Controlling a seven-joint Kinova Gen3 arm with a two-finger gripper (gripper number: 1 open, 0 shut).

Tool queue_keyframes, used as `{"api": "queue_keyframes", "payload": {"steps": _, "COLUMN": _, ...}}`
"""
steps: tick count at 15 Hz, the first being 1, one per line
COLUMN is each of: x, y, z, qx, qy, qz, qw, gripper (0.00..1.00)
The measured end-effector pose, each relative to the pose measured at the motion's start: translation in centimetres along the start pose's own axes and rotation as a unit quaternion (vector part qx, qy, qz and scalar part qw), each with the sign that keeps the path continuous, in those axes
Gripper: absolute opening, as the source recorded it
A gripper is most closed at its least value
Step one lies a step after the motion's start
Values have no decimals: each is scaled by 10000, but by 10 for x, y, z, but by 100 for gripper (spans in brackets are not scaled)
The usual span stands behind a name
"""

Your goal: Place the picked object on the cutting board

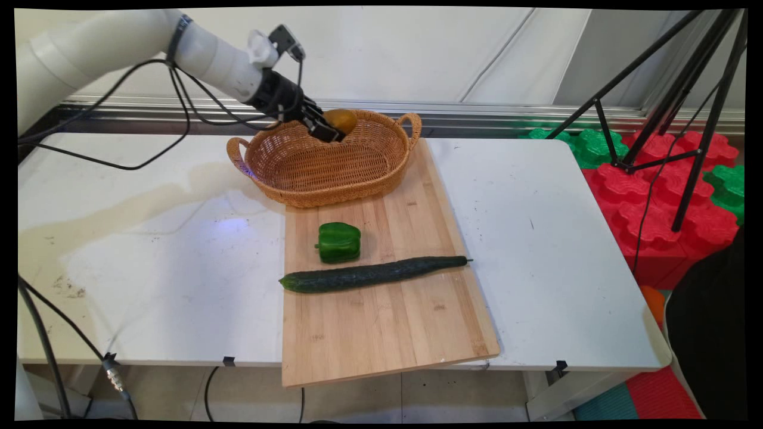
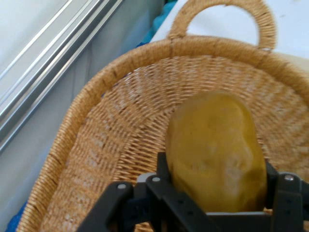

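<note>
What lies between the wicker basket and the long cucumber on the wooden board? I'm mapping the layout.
A green bell pepper sits on the wooden cutting board, between the woven wicker basket and the long dark green cucumber; the main view shows it.

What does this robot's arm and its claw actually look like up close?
The arm is made of thick, smooth, rounded white tubes. Loose black cables hang from it in loops, fastened by a dark band near the wrist. A small black and white box sits on top of the wrist. The gripper is black, with jointed metal links and two fingers.
</note>
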Motion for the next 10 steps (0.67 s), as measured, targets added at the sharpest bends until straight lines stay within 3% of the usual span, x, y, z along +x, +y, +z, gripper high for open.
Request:
{"api": "queue_keyframes", "payload": {"steps": 3, "x": -1, "y": 4, "z": -20, "qx": -143, "qy": 66, "qz": 42, "qw": 9999, "gripper": 0}}
{"api": "queue_keyframes", "payload": {"steps": 10, "x": -3, "y": 29, "z": -70, "qx": -740, "qy": 199, "qz": 274, "qw": 9967, "gripper": 0}}
